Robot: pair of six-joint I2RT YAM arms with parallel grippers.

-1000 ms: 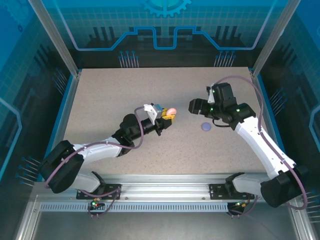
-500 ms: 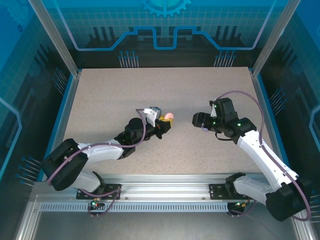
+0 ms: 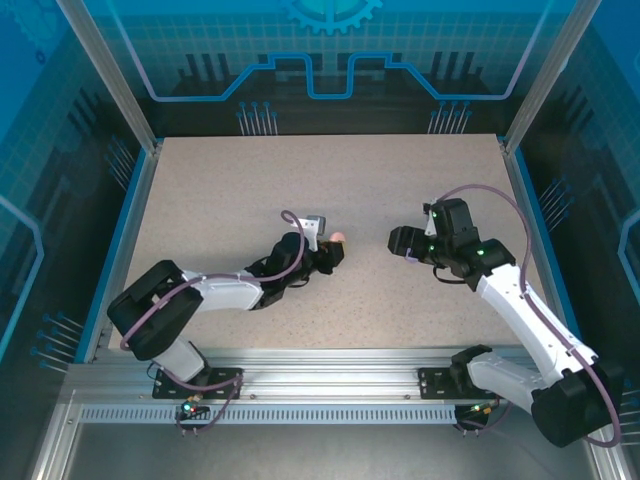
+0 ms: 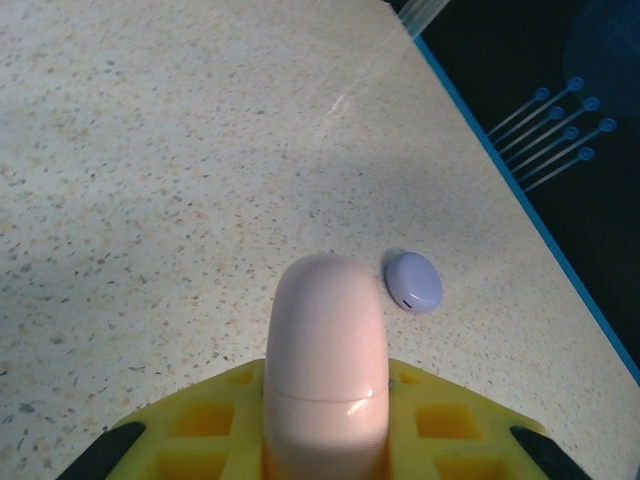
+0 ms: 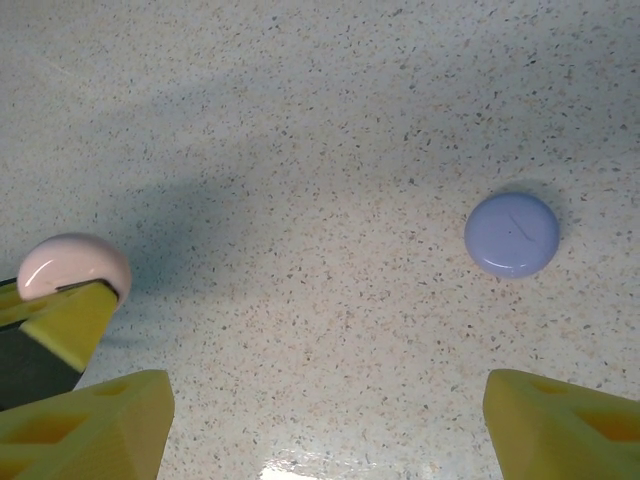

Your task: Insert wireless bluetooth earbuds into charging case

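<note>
Two cases: pink case (image 4: 325, 360) and purple case (image 5: 512, 234), both shut; the buds are hidden, and I cannot tell whether they lie inside.
Pink case: clamped on edge in the left gripper (image 3: 328, 250), held up off the table (image 3: 220, 190).
Purple case: flat on the table, near the pink case but apart from it.
Other arm: the right gripper (image 3: 398, 242) hangs over the purple case, jaws wide, holding nothing.
Risk: the smooth, rounded pink shell may squirt out of so narrow a pinch; prying at a lid could flick either case away.

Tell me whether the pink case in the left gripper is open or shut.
Shut. The pink case, clamped in the left gripper, shows just a thin seam, its halves together.
</note>
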